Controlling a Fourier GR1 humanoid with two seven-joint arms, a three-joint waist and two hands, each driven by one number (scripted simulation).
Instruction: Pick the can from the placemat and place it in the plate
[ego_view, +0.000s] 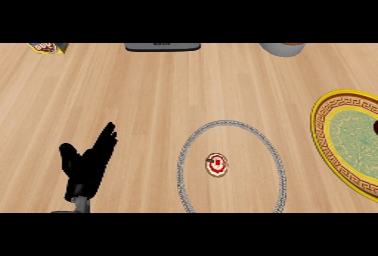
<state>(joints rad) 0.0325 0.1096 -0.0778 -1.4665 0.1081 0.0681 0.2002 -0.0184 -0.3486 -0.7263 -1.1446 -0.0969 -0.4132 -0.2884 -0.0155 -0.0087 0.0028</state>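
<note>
A small can (216, 164) with a red and white top stands upright inside the round placemat (186, 150), which has a grey beaded rim and a wood-coloured middle. The plate (332, 150), yellow-rimmed with a green patterned centre, lies at the right edge and is cut off by the frame. A dark spot shows at its right border; I cannot tell what it is. My left hand (87, 162) rests at the lower left, fingers straight and pointing up, well left of the placemat. My right hand shows nowhere.
Along the far edge of the wooden counter sit a colourful packet (48, 47) at the left, a dark grey flat object (162, 46) in the middle and a grey bowl-like vessel (283, 49) at the right.
</note>
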